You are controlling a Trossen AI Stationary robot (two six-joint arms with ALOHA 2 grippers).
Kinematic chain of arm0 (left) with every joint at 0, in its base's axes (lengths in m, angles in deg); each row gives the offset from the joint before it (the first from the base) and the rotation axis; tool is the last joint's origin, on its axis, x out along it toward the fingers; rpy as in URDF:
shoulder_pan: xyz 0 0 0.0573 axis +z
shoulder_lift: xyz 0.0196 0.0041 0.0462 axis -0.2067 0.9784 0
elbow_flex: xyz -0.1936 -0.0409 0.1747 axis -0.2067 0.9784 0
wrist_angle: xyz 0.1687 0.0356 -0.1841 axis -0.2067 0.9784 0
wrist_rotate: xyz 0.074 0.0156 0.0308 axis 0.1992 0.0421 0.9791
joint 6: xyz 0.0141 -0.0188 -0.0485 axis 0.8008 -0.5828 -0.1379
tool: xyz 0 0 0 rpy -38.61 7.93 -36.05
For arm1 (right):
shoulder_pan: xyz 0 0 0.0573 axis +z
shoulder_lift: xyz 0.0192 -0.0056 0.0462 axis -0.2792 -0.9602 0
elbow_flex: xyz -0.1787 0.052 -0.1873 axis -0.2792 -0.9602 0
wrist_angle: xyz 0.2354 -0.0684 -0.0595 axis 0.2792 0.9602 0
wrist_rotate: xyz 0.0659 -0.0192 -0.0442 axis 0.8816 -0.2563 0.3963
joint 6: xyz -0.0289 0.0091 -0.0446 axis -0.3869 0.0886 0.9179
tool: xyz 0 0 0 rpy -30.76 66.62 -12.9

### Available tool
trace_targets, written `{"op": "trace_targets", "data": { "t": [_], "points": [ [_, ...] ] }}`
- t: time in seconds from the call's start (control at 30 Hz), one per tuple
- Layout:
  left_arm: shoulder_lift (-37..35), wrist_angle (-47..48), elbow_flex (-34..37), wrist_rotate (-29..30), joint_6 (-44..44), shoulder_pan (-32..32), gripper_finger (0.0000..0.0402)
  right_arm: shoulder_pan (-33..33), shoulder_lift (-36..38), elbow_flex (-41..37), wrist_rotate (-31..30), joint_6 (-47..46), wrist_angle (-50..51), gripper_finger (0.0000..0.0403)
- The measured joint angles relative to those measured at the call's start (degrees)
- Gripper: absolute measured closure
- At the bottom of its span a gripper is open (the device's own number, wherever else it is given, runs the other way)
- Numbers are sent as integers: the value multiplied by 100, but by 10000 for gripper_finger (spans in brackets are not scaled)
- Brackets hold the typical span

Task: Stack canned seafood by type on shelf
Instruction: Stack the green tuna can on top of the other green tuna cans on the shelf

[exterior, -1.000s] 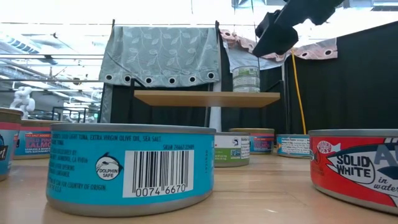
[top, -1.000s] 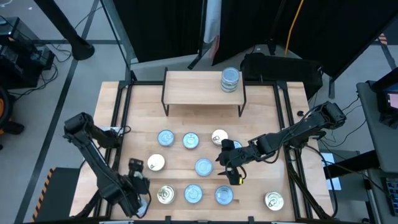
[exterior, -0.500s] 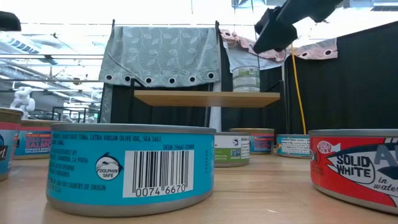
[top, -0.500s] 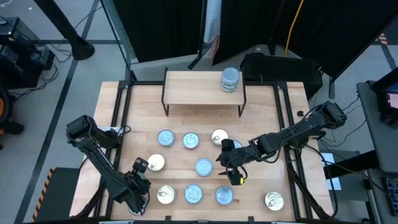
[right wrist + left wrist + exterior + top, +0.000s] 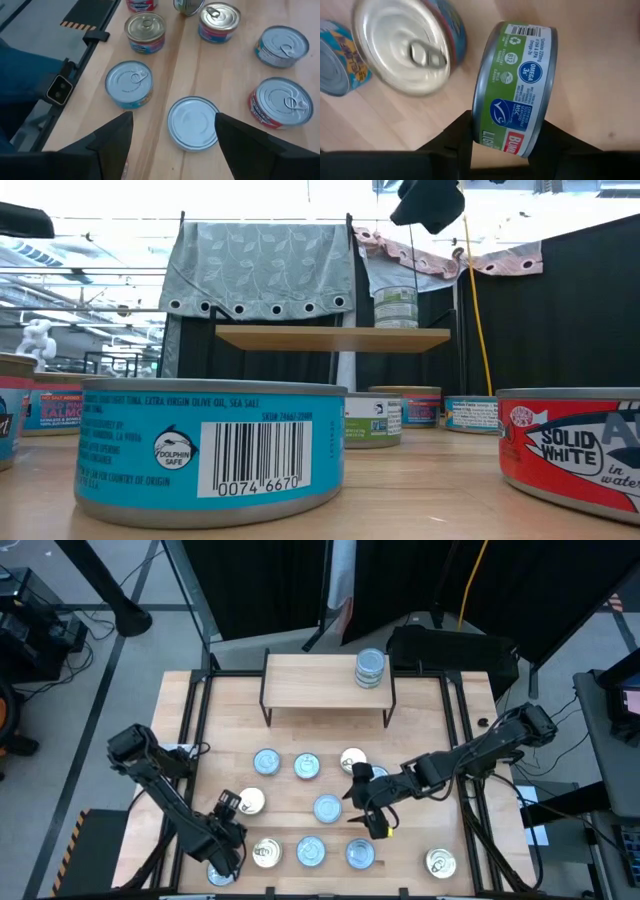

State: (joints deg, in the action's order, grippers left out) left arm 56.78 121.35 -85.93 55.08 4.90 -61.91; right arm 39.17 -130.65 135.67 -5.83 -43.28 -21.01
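Several flat round tins lie on the wooden table (image 5: pixel 420 720). The shelf (image 5: pixel 310 680) stands at the far edge, with a stack of tins (image 5: pixel 370 668) on its right end. My left gripper (image 5: pixel 228 806) is near the front left, beside a cream-lidded tin (image 5: pixel 251 802), shut on a green-sided tin (image 5: pixel 517 85). That tin is hidden under the gripper in the high view. My right gripper (image 5: pixel 362 808) hangs open above the middle tins, over a plain-lidded blue tin (image 5: pixel 192 122), and holds nothing. My left gripper pinches the green-sided tin between its two fingers, one on the lid face (image 5: pixel 479 117) and one on the opposite flat face (image 5: pixel 544 127). The fingers come steeply from above. The tin is turned on edge, its green side wall up; whether it rests on the table is hidden.
More tins sit along the near edge (image 5: pixel 311 852) and at the front right (image 5: pixel 441 862). A silver-lidded tin (image 5: pixel 402 47) lies close beside the held one. Black rails (image 5: pixel 195 710) run along the table's left and right sides. The shelf's left part is bare.
My left gripper has come down and shifted a little toward the shelf, closer to the cream-lidded tin. My right gripper has risen a little, nearly out of the top of the low view.
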Motion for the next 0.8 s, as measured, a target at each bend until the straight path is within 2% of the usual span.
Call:
{"op": "trace_targets", "data": {
  "t": [0.1,0.2,0.4,0.47,0.57,0.7,0.8],
  "points": [
    [-71,23,-312,2,-157,92,264,94,0,0,0,177,-37,134],
    [-262,93,-915,90,-210,201,264,275,-2,50,-2,529,-41,148],
    [-765,107,-2506,904,168,602,264,970,-2,883,-96,1880,80,186],
    [-902,48,-3024,1055,467,827,264,1274,-2,1232,-786,2544,188,188],
    [-1101,-306,-3679,1008,879,1219,264,1747,-13,1514,-2494,4195,221,178],
    [-1294,-733,-4232,207,1205,1927,264,2050,-128,1519,-4283,7482,-440,145],
    [-1314,-1058,-4447,-575,1139,2493,264,1987,-249,1526,-4797,9463,-1416,119]
  ]
}}
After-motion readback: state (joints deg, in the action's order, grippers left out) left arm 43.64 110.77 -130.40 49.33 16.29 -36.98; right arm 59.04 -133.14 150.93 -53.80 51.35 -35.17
